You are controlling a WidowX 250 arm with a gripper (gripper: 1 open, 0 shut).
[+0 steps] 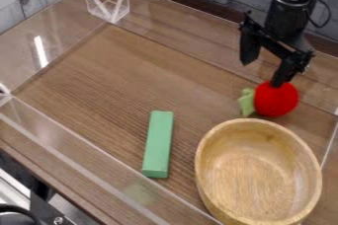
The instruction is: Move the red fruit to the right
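The red fruit (pixel 275 99) is small, round and bright red, with a light green leafy bit on its left side. It lies on the wooden table at the right, just behind the rim of the wooden bowl (pixel 258 170). My black gripper (pixel 274 63) hangs just above and slightly left of the fruit. Its fingers are spread apart and hold nothing.
A long green rectangular block (pixel 158 143) lies on the table (pixel 132 81) left of the bowl. Clear acrylic walls (pixel 59 32) surround the table, with a clear stand (pixel 106 5) at the back left.
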